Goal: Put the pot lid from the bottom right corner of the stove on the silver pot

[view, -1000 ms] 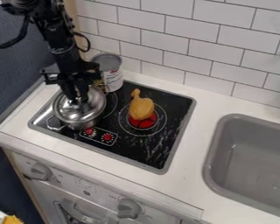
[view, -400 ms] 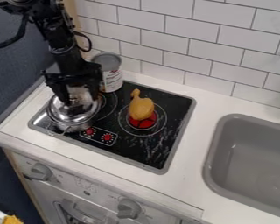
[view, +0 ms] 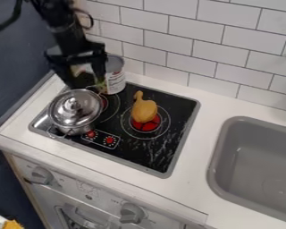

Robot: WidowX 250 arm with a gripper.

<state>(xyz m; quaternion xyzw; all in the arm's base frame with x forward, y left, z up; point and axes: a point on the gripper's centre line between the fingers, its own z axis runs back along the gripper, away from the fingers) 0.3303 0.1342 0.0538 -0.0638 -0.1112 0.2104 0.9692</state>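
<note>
Broadly, the white surface [view: 196, 111] carries the black stove [view: 133, 154], and the arm [view: 60, 31] comes down over its rear left part. Its 2 jaws stand apart, empty, just behind the silver pot [view: 81, 130]. From here the best move is probably straight up, then away, giving the tall can [view: 114, 78] beside them a wide berth; a sideways sweep could knock it or catch the pot. The lid [view: 81, 117] sits on the pot, looking roughly level, so the placing seems done. If its rim proves uneven, 1 light press on the knob [view: 74, 103] from directly above should settle it better than a push from the side.
</note>
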